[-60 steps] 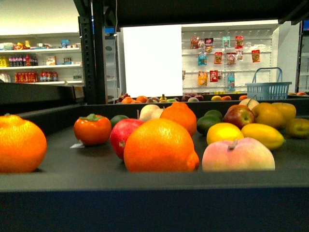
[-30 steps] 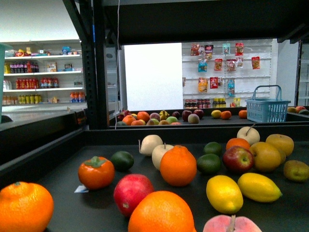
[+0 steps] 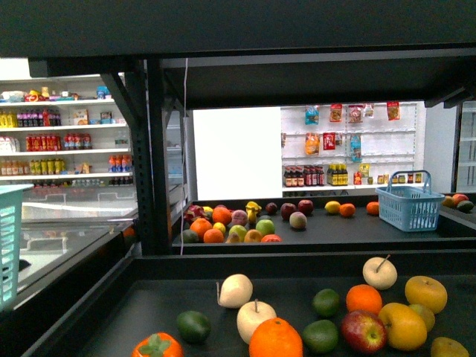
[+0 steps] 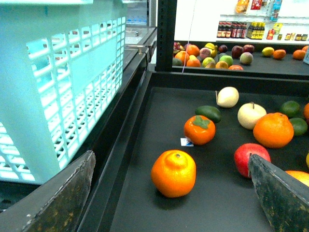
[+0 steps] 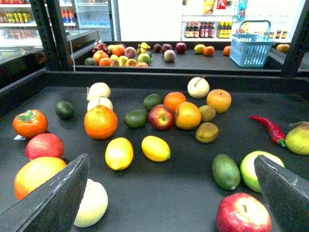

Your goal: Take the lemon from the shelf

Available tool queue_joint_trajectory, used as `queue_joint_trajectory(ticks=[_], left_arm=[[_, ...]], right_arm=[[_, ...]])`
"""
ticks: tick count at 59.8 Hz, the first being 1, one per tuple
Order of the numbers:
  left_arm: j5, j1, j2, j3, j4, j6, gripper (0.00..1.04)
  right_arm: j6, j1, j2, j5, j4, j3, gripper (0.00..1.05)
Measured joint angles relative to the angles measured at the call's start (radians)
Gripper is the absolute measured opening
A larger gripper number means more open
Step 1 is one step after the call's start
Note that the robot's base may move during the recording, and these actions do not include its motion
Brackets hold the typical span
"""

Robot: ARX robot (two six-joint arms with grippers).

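Two bright yellow lemons lie side by side on the shelf's black tray [image 5: 183, 198] in the right wrist view: one with a tapered tip [image 5: 155, 148] and a rounder one [image 5: 119, 153]. My right gripper [image 5: 171, 156] is open and empty, hovering just in front of the lemons with nothing between its fingers. My left gripper [image 4: 170, 155] is open and empty above the tray's [image 4: 217, 208] left end, with an orange [image 4: 174, 173] between its fingers. Only a sliver of a lemon shows at the right edge of the left wrist view. In the front view the lemons and both grippers are out of sight.
A teal basket [image 4: 58, 87] stands close to my left gripper. Round the lemons lie an orange [image 5: 100, 122], a red apple [image 5: 244, 215], a lime [image 5: 225, 171], a white pear [image 5: 91, 203] and a chili [image 5: 268, 128]. A black upright [image 3: 152, 163] and a blue basket [image 3: 409, 204] stand behind.
The front view has risen: the near oranges, peach and both lemons have dropped out of its bottom edge, and the underside of the upper shelf now fills the top.
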Motion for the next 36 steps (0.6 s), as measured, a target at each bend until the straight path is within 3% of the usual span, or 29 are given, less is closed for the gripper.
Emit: queue_joint_trajectory(ticks=[36], left_arm=[[0.000,0.000,0.000,0.000,0.000,0.000,0.97]], right_arm=[[0.000,0.000,0.000,-0.001,0.000,0.000,1.02]])
